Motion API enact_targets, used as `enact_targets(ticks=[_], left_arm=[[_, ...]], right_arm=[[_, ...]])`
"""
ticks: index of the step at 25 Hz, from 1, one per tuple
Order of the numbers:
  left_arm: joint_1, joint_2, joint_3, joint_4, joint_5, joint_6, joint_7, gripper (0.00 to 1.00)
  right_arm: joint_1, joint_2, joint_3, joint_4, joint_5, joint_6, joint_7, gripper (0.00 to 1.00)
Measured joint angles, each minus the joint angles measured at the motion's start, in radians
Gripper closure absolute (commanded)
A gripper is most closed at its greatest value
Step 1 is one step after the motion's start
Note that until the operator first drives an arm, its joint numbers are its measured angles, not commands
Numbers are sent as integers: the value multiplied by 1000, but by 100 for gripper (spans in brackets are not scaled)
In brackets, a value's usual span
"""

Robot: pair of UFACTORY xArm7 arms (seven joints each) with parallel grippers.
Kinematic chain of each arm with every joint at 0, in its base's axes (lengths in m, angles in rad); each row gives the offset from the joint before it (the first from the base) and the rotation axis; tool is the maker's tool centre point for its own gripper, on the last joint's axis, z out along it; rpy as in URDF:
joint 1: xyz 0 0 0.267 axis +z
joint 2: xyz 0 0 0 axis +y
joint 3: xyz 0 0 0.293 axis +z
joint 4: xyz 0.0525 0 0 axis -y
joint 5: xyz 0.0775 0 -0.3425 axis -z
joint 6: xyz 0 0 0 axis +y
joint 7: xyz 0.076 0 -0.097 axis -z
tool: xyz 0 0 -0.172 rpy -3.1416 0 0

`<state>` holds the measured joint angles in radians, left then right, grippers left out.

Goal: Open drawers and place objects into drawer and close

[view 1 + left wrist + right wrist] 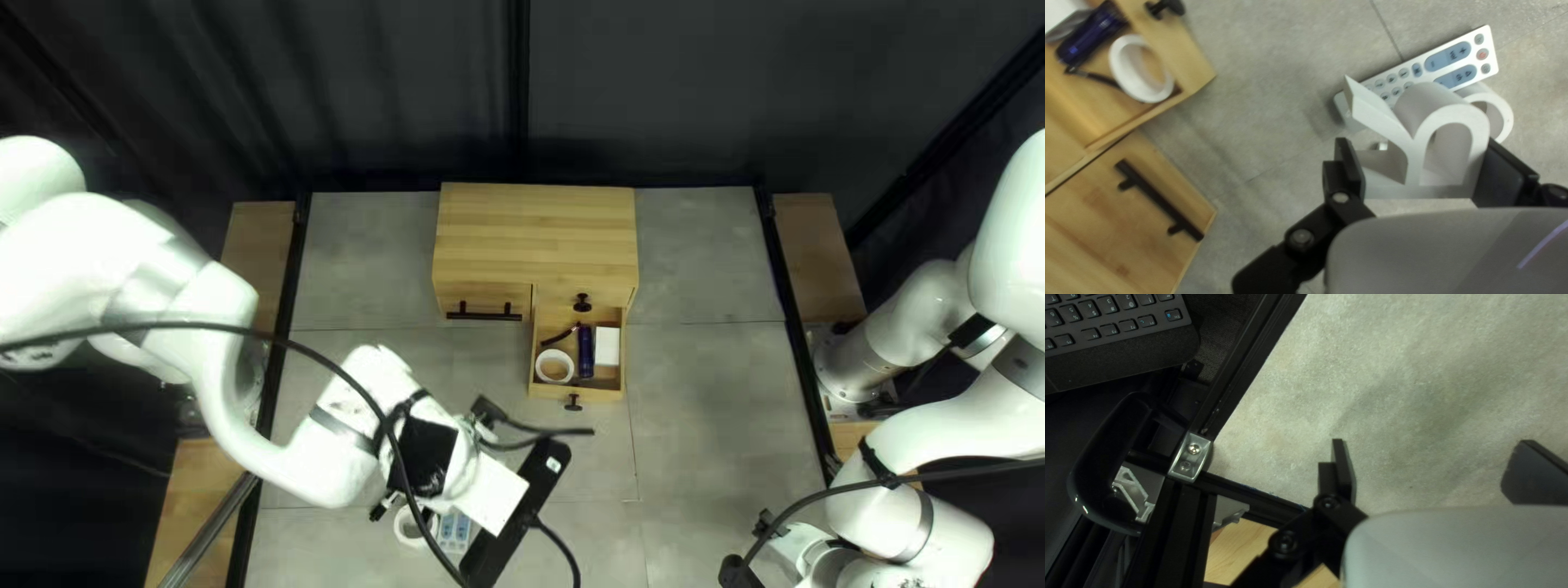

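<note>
My left gripper (384, 507) is low over the near side of the table, partly hidden by its arm. In the left wrist view that gripper (1422, 170) is shut on a white arched piece (1415, 155), a finger against either side. Past the piece lie a white remote (1462, 57) and a white ring (1505, 111). The wooden cabinet (533, 234) has its right drawer (599, 393) pulled out, holding a white roll (554, 366), a dark blue cylinder (586, 351), a white box (606, 346) and a thin black item. My right gripper (740, 572) stands apart, open and empty in its wrist view (1432, 468).
A black bar handle (482, 311) marks the cabinet's closed left front. Black frame rails (793, 338) edge the table. Beyond a rail in the right wrist view are a keyboard (1105, 324) and a black looped part (1086, 473). Cables hang around both arms.
</note>
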<state>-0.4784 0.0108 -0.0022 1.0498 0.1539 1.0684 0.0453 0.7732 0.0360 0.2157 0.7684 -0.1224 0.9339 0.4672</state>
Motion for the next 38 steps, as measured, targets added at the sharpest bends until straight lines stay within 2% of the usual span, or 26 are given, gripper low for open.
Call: enact_targets(ticks=[11,21,30,38], left_arm=[[1,-1,1,-1,-2,0,-1,100],[59,-54,57,-15,66,-35,-25,100],[111,21,109,27,148,-108,-64,100],[160,112,149,63,171,-212,-10,100]], right_arm=[[0,0,0,0,0,0,0,0],[0,0,0,0,0,0,0,0],[0,0,0,0,0,0,0,0],[0,0,0,0,0,0,0,0]])
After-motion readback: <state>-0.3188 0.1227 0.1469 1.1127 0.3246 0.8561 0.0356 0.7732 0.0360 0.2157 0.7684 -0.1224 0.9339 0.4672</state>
